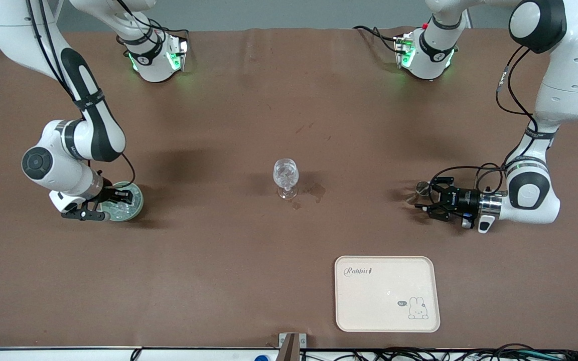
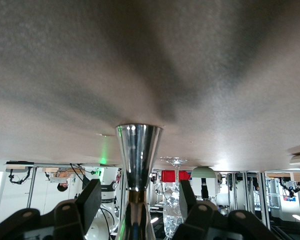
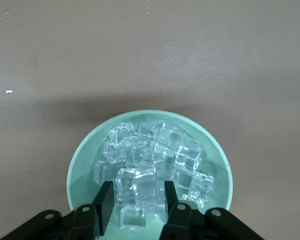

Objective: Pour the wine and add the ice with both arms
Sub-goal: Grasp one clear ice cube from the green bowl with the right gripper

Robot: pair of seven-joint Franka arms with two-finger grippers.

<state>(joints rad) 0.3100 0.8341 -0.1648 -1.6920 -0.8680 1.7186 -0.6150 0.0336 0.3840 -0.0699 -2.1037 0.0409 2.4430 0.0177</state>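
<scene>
From the front, the brown worktop (image 1: 219,281) has a clear stemmed glass (image 1: 285,178) standing upright near its middle, with glittering lumps inside it. Toward the right arm's end sits a pale green bowl (image 1: 136,203), and the right gripper (image 1: 99,205) is right over it. Toward the left arm's end, the left gripper (image 1: 427,200) lies low and level beside a small silver jigger (image 1: 423,189). A cream tray (image 1: 387,293) with a rabbit drawing lies nearer the camera than the glass.

In the left wrist view, the left gripper (image 2: 135,200) has its jaws apart, one on each side of the jigger's (image 2: 138,155) narrow waist; I cannot tell whether they touch it. The stemmed glass (image 2: 174,210) shows farther off.

In the right wrist view, the bowl (image 3: 85,165) is heaped with ice (image 3: 155,160). The right gripper (image 3: 138,200) has its jaws at the pile, still apart and closing, with several clear cubes between and below them.
</scene>
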